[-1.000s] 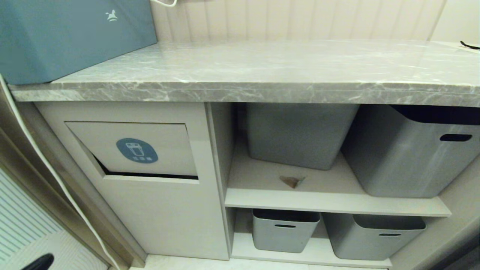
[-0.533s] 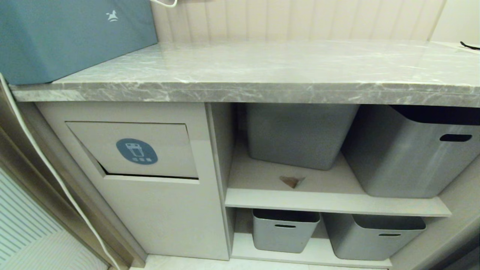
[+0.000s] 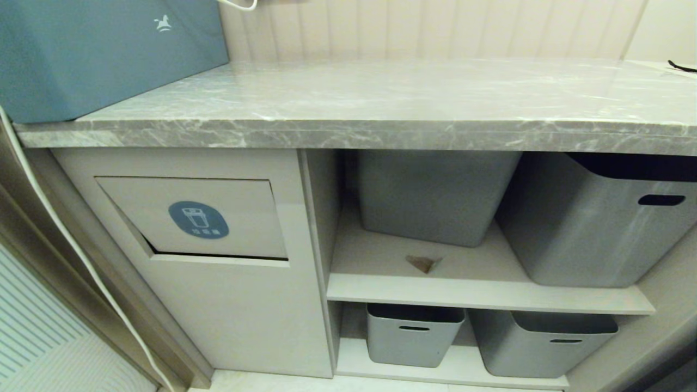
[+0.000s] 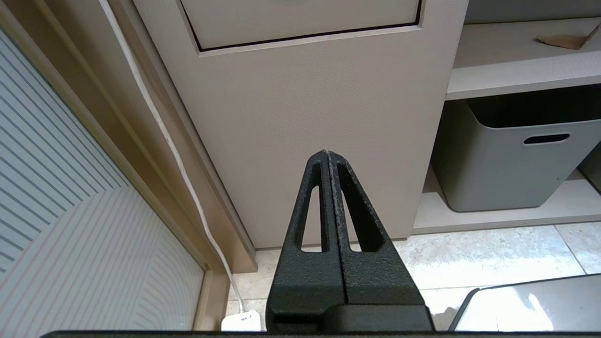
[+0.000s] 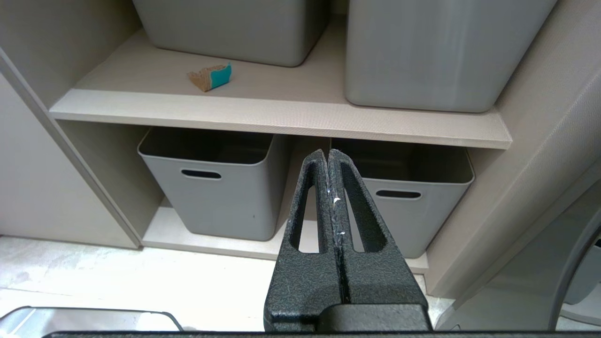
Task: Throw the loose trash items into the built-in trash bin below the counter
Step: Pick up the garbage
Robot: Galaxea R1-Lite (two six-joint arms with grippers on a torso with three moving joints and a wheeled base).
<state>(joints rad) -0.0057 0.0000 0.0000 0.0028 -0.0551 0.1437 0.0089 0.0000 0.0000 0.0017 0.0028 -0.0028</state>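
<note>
A long grey marble-look counter with white veining is running across the upper half of the head view. Below it, at the left of that frame, the beige built-in trash bin is showing its rectangular swing flap with a round blue sticker bearing a white bin icon; a thin dark gap is showing along the flap's lower edge. One small torn brown cardboard scrap is lying on the beige upper shelf at centre frame, in front of the grey plastic storage bins; the right wrist view is showing its turquoise face. Two more grey bins are sitting on the lower shelf. A large teal-blue box with a white horse logo is standing at the upper left.

Neither arm is showing in the head view. The left gripper is hanging low before the cabinet front, its black fingers pressed together and empty. The right gripper is pointing at the lower shelf bins, likewise pressed together and empty.
</note>
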